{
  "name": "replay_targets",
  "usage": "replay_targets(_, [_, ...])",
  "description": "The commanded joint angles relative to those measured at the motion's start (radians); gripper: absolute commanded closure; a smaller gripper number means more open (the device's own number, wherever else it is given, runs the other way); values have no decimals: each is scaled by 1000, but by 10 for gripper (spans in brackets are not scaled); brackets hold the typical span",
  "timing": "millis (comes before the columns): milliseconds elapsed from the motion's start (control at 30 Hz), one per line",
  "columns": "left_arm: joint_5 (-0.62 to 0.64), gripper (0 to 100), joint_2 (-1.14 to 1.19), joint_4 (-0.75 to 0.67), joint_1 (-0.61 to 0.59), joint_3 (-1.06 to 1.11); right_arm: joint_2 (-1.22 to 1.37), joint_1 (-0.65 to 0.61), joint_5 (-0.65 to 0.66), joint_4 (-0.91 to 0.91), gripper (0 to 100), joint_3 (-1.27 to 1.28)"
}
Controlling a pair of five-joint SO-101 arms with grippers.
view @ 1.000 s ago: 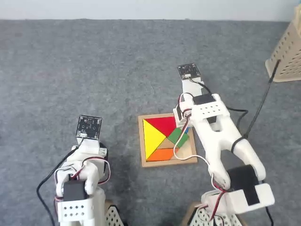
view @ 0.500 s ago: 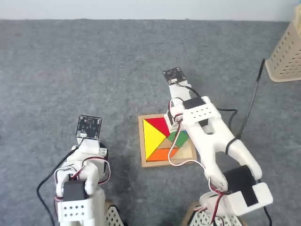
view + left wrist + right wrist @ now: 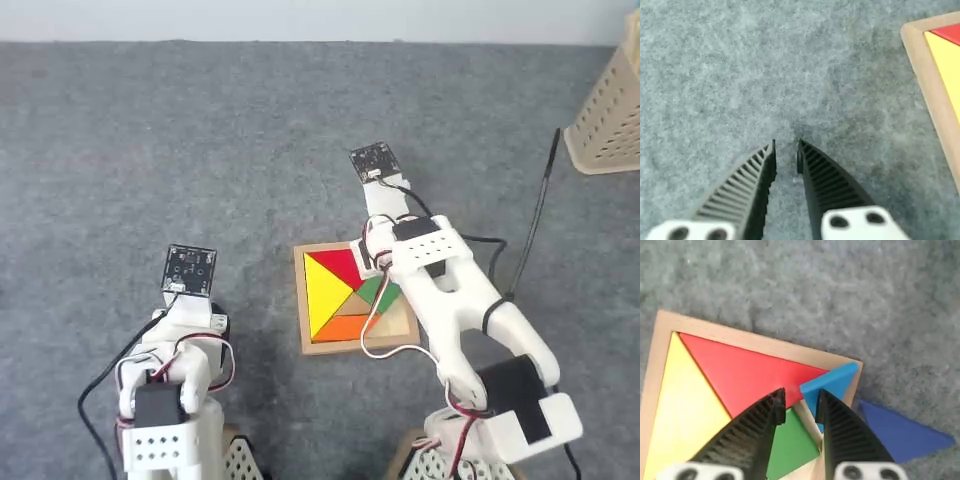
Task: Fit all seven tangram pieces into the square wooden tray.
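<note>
I'm worrying about the light blue piece [image 3: 832,382] — it's riding up on the tray [image 3: 740,337] rim, so a nudge could tip it out (1 dark blue triangle [image 3: 900,432] is lying outside on the table [image 3: 790,280]). My right claw [image 3: 801,392] is hovering just beside it, slightly apart, gripping nothing — my left claw [image 3: 786,145] is narrowly apart over the table.

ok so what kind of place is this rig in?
Probably a tabletop robot-learning bench in a lab or office: grey felt mat covering the table, left arm and right arm mounted side by side, wooden puzzle tray staged on the mat.
</note>
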Motion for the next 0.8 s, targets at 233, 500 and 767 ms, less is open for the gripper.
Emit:
replay_targets(233, [8, 929, -21, 0, 2, -10, -45, 19, 21, -18, 985, -2])
replay_targets(500, [8, 929, -21, 0, 2, -10, -56, 19, 98, 56, 992, -23])
replay_targets(767, [8, 929, -21, 0, 2, -10, -54, 22, 100, 65, 992, -32])
